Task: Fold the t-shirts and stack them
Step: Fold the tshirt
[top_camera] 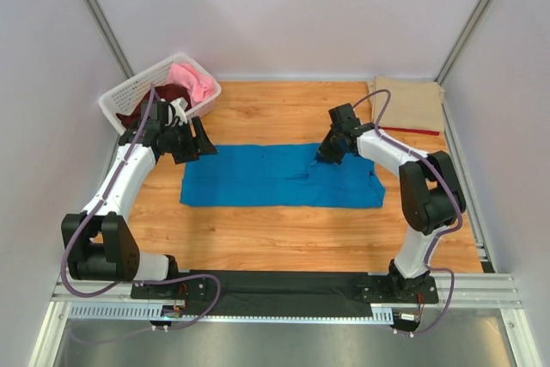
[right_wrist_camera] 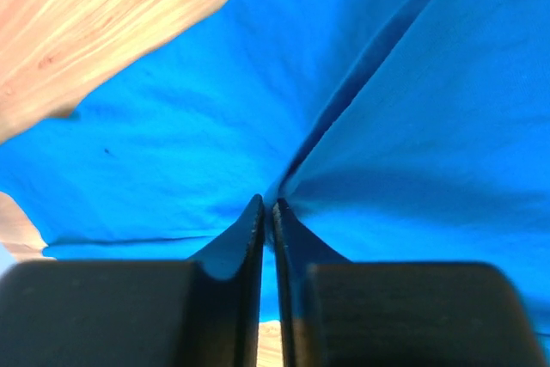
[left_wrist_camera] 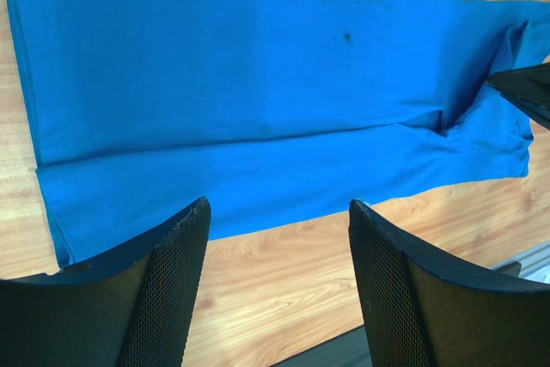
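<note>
The bright blue t-shirt [top_camera: 275,176] lies folded into a long band across the middle of the wooden table; it fills the left wrist view [left_wrist_camera: 258,83] and the right wrist view [right_wrist_camera: 404,126]. My right gripper [top_camera: 330,154] is shut on a raised fold of the blue shirt [right_wrist_camera: 268,204] near its right part. My left gripper [top_camera: 196,142] is open and empty above the shirt's far left corner; its fingers [left_wrist_camera: 185,247] frame bare wood. A folded tan t-shirt [top_camera: 409,102] with a red one's edge [top_camera: 414,130] lies at the back right. Pink [top_camera: 194,80] and dark maroon [top_camera: 168,99] shirts sit in the basket.
The white lattice basket [top_camera: 120,96] stands at the back left corner, close behind my left arm. Grey walls close in the table on three sides. A black rail [top_camera: 284,285] runs along the near edge.
</note>
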Available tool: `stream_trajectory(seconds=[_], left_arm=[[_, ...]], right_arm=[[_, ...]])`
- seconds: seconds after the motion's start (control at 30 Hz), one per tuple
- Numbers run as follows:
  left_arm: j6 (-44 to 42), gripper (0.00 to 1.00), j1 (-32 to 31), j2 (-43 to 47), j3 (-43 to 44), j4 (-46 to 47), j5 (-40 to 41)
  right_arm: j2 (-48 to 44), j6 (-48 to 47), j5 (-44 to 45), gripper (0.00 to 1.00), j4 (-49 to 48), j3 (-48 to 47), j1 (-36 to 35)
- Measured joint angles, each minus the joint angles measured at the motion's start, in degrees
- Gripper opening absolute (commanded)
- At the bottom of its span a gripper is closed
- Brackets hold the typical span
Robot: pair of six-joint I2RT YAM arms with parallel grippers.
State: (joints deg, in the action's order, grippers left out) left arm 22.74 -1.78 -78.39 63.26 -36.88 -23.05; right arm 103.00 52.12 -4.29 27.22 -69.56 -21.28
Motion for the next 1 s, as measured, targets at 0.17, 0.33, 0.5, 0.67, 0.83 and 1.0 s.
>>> stream_trajectory(seconds=[0.17, 0.33, 0.5, 0.67, 0.83, 1.0], left_arm=[[-0.02, 0.73, 0.00, -0.07, 0.00, -0.02, 0.02], [-0.07, 0.73, 0.00, -0.15, 0.00, -0.09, 0.22], [-0.11, 0.73, 0.00, -0.31, 0.00, -0.13, 0.26], [-0.13, 0.73, 0.00, -0.61, 0.00, -0.13, 0.22], [-0.13, 0.73, 0.00, -0.70, 0.00, -0.09, 0.00], [-0.15, 0.73, 0.00, -1.22, 0.00, -0.11, -0.04]], right_arm=[[2.25, -2.19, 0.61, 0.29, 0.98, -1.68, -0.83], [2.36, -5.27, 5.77, 0.33, 6.56, -4.66, -0.72], [0.59, -10.43, 9.64, 0.36, 11.34, -6.95, 1.09], [-0.46, -17.64, 8.24, 0.31, 11.72, -7.02, 5.66], [0.57, -22.93, 0.11, 0.25, 10.19, -7.15, 6.71], [1.92, -23.76, -6.58, 0.21, 5.75, -7.19, 1.84]])
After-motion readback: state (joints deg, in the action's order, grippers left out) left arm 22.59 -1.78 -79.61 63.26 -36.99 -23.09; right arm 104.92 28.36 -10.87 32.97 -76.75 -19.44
